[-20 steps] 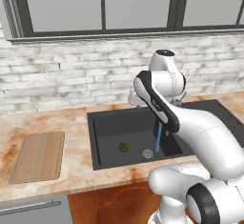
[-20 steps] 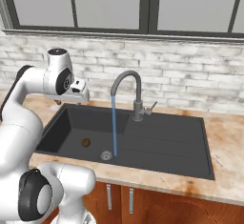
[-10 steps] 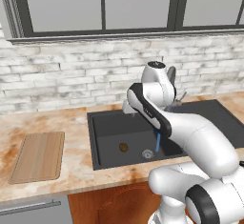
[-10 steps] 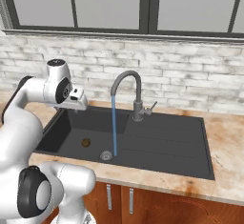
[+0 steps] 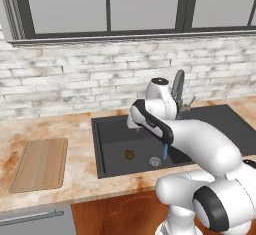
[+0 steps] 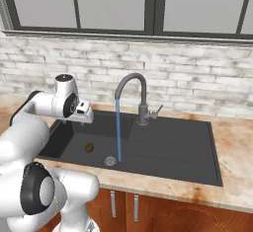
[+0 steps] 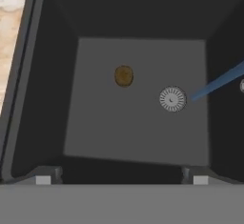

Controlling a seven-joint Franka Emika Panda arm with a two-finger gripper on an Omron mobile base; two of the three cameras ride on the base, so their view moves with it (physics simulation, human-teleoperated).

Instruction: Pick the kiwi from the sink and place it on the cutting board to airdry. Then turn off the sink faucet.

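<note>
While the gripper (image 7: 121, 180) hangs with fingers apart, the unlabelled kiwi (image 7: 124, 76) lies at the drain's (image 7: 172, 98) ten o'clock.

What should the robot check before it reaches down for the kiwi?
1. Kiwi in plain sight on the sink floor: ok.
2. Kiwi lies apart from the drain and the water stream: ok.
3. Gripper is above the basin, pointing down into it: ok.
4. Fingers are spread wide with nothing between them: ok.
5. Gripper centred over the kiwi: not ok; in the hand view the kiwi sits well above the fingertips, so the hand probably needs to shift first.
6. Cutting board has bare room for the kiwi: ok.
</note>
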